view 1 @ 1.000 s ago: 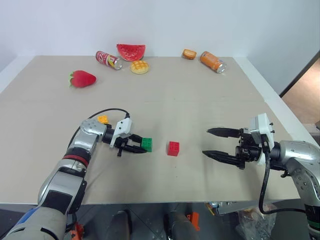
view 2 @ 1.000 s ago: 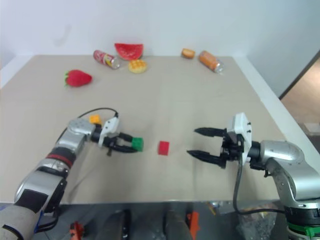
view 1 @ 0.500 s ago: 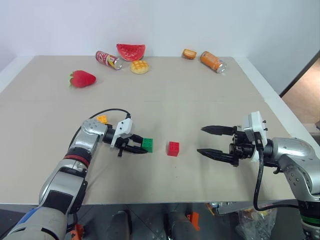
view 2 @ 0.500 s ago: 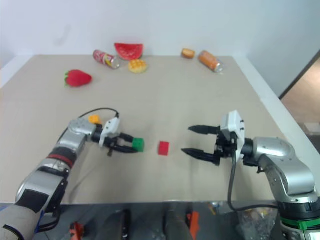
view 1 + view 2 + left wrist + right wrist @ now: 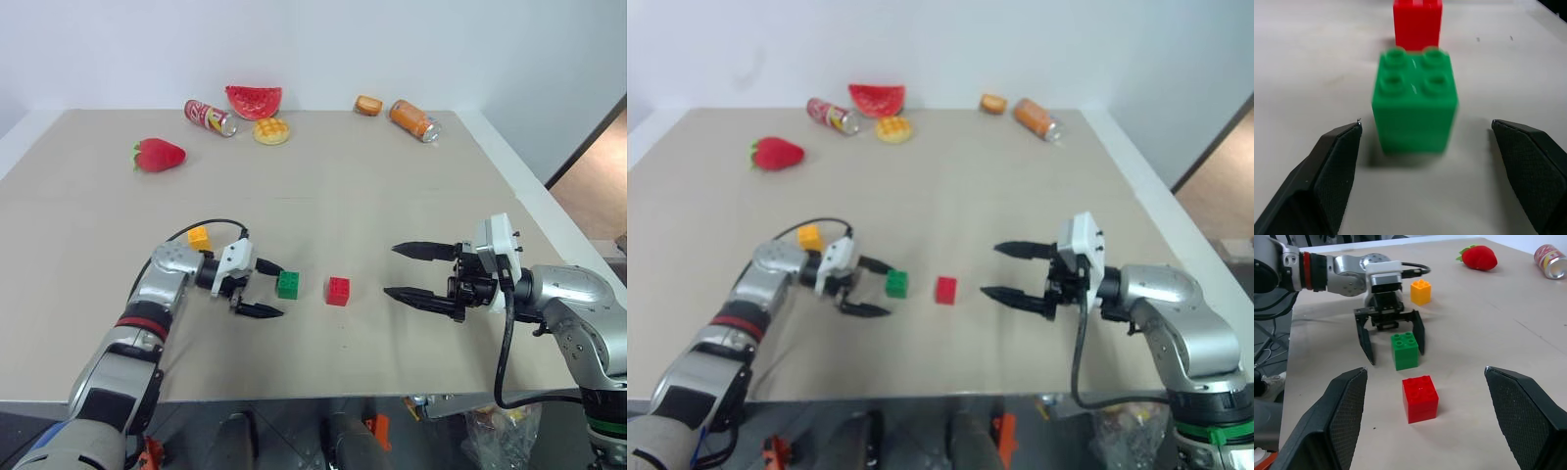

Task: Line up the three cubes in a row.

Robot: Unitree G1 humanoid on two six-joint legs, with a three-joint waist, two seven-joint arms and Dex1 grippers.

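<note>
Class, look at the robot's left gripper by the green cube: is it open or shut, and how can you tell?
Open. The left gripper has its two black fingers spread wide apart, and the green cube stands free on the table between their tips, touched by neither.

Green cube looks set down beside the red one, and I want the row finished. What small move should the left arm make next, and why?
Probably draw the left gripper back from the green cube, then go for the yellow-orange cube. Its fingers are open with the green cube standing free between them, next to the red cube, while the yellow-orange one sits apart, behind the left wrist.
</note>
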